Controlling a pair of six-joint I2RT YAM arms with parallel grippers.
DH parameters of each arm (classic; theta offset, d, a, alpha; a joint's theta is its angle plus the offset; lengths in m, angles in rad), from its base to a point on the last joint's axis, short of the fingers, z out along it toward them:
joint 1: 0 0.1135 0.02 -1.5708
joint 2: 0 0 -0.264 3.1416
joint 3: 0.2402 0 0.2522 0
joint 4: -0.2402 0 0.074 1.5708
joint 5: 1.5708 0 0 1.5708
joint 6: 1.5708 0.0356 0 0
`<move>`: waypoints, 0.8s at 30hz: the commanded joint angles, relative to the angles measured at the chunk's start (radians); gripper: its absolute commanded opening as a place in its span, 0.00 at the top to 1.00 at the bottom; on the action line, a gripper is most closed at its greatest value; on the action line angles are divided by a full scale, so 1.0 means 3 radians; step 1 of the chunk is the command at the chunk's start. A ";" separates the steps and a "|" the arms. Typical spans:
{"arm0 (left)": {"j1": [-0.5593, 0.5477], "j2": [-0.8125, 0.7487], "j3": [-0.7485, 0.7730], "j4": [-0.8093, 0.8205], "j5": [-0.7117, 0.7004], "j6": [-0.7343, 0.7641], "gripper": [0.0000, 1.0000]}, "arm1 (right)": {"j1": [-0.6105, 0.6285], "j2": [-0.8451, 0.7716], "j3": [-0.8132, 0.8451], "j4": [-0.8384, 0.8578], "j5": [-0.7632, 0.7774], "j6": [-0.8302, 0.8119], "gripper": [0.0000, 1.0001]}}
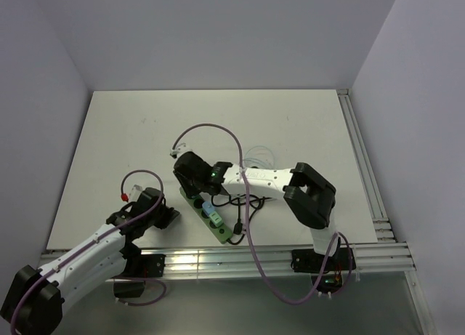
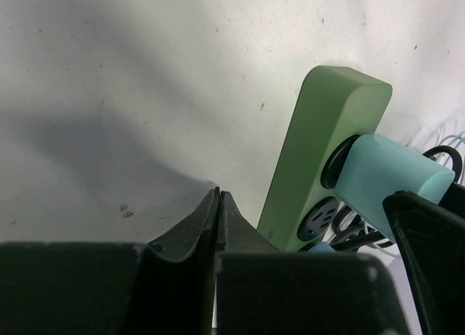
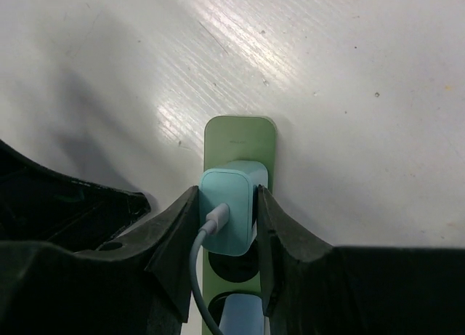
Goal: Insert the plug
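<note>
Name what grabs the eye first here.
The teal plug stands out most, clamped in the right hand over a socket near the end of the green strip. The strip lies by the near edge of the table. Beside it, the left hand is shut on nothing.

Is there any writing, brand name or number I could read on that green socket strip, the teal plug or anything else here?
No readable text in any view.
Green socket strip: a faint mark near its end, too blurred to read.
Teal plug: no print visible on the faces shown.
</note>
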 commanded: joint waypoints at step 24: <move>0.0025 -0.0180 0.0033 -0.0105 0.0008 0.0026 0.94 | -0.0311 0.0348 -0.2016 0.0904 -0.0666 0.0661 1.00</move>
